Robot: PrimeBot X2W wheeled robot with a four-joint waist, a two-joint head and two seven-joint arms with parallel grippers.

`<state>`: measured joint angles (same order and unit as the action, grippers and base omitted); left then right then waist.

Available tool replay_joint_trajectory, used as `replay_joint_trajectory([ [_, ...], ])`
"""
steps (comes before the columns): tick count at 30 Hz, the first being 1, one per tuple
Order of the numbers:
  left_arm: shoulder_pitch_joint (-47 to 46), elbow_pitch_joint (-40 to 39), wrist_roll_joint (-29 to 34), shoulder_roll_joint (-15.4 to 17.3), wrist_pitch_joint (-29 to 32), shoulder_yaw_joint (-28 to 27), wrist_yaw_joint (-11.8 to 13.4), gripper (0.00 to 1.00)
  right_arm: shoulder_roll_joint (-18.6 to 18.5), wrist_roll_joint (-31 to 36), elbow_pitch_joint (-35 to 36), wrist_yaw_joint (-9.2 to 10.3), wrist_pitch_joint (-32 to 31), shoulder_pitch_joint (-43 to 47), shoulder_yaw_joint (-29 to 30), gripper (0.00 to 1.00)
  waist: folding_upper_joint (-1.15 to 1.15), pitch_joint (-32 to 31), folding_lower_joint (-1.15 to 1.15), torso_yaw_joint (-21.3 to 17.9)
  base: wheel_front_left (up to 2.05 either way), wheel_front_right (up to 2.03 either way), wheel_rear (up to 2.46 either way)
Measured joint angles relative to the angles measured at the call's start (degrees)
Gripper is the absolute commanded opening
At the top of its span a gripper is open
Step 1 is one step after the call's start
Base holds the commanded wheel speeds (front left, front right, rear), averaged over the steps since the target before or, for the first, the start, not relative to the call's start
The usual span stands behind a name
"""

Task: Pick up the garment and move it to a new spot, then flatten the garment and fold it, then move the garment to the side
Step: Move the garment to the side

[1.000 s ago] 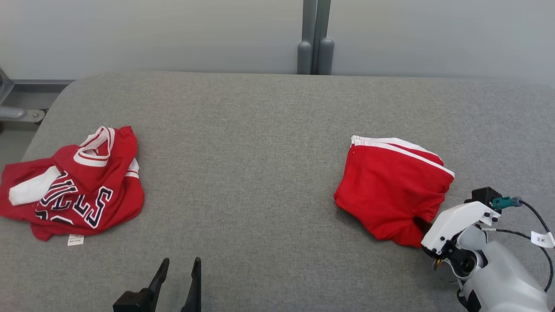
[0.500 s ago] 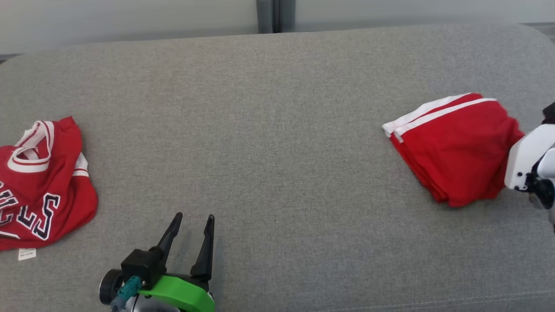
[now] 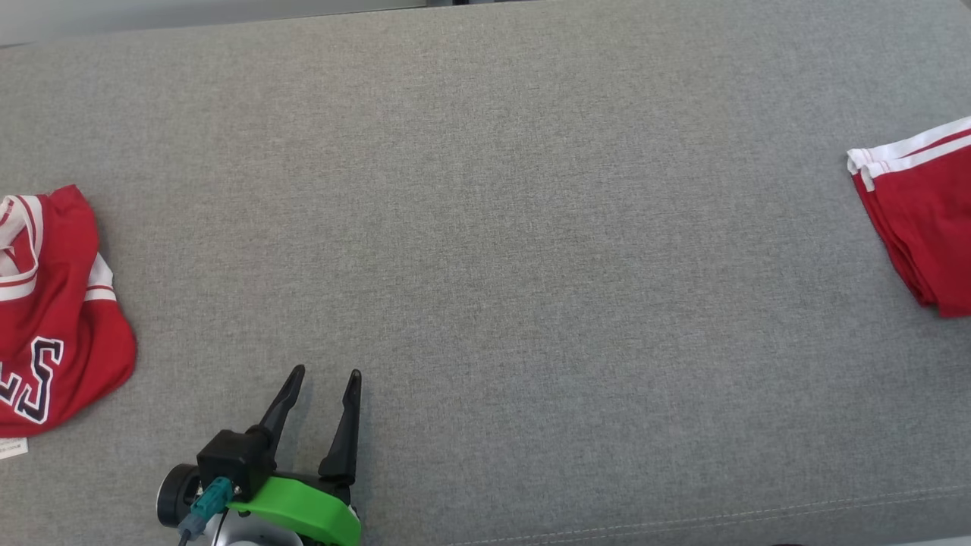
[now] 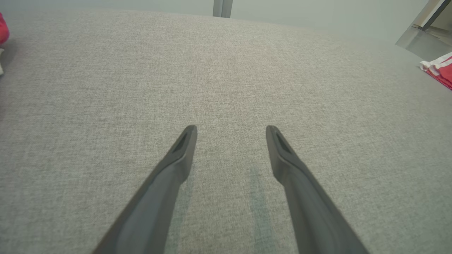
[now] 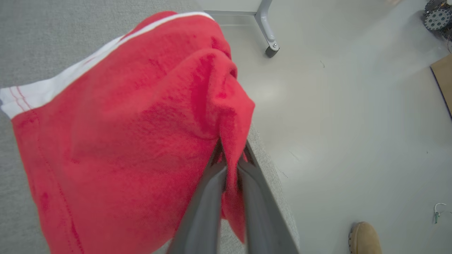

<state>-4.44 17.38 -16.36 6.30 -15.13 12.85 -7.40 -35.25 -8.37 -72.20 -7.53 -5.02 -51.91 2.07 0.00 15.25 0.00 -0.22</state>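
Observation:
The garment (image 3: 918, 220) is a folded red piece with white stripes, lying at the far right of the grey table (image 3: 493, 227) and cut off by the head view's edge. In the right wrist view the garment (image 5: 123, 123) hangs bunched at the table's right edge, and my right gripper (image 5: 231, 155) is shut on a fold of its red cloth. My left gripper (image 3: 326, 371) rests low over the near left of the table, open and holding nothing. Its own view shows the left gripper (image 4: 231, 128) over bare fabric, with the garment (image 4: 439, 68) far off to the right.
A crumpled red jersey (image 3: 53, 318) with dark lettering lies at the table's left edge. Beyond the right edge are pale floor, a table leg with a caster (image 5: 268, 35), a person's tan shoe (image 5: 365, 238) and a cardboard corner (image 5: 443, 81).
The head camera has tilted down and shifted. The right gripper has drawn the folded garment further right toward the table's edge and has left the head view. The left gripper stays open.

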Motion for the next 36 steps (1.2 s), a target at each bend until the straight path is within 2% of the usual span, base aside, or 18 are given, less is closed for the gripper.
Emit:
replay_joint_trajectory([
  [6,0.2,-0.1,0.0,-0.1,0.0,-1.3,0.0,1.00,-0.1,11.6,-0.3,-0.01,4.3,1.0,6.7,1.00,0.00,-0.8,0.00,-0.3,0.00,0.00,0.00],
  [9,0.4,0.0,0.1,-0.3,0.0,-1.6,0.0,1.00,-0.4,18.5,3.3,-0.01,5.8,1.2,10.0,1.00,0.00,-1.6,0.00,-0.6,0.00,0.00,0.00],
  [11,0.6,-0.1,0.0,-0.7,0.0,-2.2,0.0,1.00,1.3,20.8,6.6,0.00,8.2,1.5,13.4,1.00,0.00,-2.4,0.00,-0.8,0.00,0.00,0.00],
  [15,2.7,0.4,-0.2,-1.3,0.0,-3.1,0.0,1.00,7.1,23.6,11.9,-0.01,14.4,4.2,15.1,1.00,0.00,-4.9,0.00,-1.0,0.00,0.00,0.00],
  [18,3.9,0.7,-0.3,-1.8,0.0,-3.4,0.0,1.00,9.2,23.3,16.6,-0.01,18.1,6.9,14.2,1.00,0.00,-7.2,0.00,-1.0,0.00,0.00,0.00],
  [21,4.8,1.1,-0.4,-2.1,0.0,-3.7,0.0,1.00,10.9,19.5,23.4,0.00,19.8,13.3,13.2,1.00,0.00,-9.6,0.00,-0.6,0.00,0.00,0.00],
  [25,6.4,1.7,-0.4,-2.1,0.0,-4.1,0.0,1.00,13.8,12.5,38.2,-0.01,20.0,27.8,11.4,1.00,0.00,-12.9,0.00,0.5,0.00,0.00,0.00],
  [30,7.2,2.3,0.1,-1.0,0.0,-5.7,0.0,1.00,18.2,7.4,55.8,-0.01,20.1,45.2,7.8,1.00,0.00,-15.3,0.00,2.5,0.00,0.00,0.00],
  [36,7.4,2.5,0.9,-0.8,0.0,-6.5,0.0,1.00,23.1,5.6,64.1,0.00,20.1,59.0,6.1,1.00,0.00,-17.0,0.00,4.5,0.00,0.00,0.00],
])
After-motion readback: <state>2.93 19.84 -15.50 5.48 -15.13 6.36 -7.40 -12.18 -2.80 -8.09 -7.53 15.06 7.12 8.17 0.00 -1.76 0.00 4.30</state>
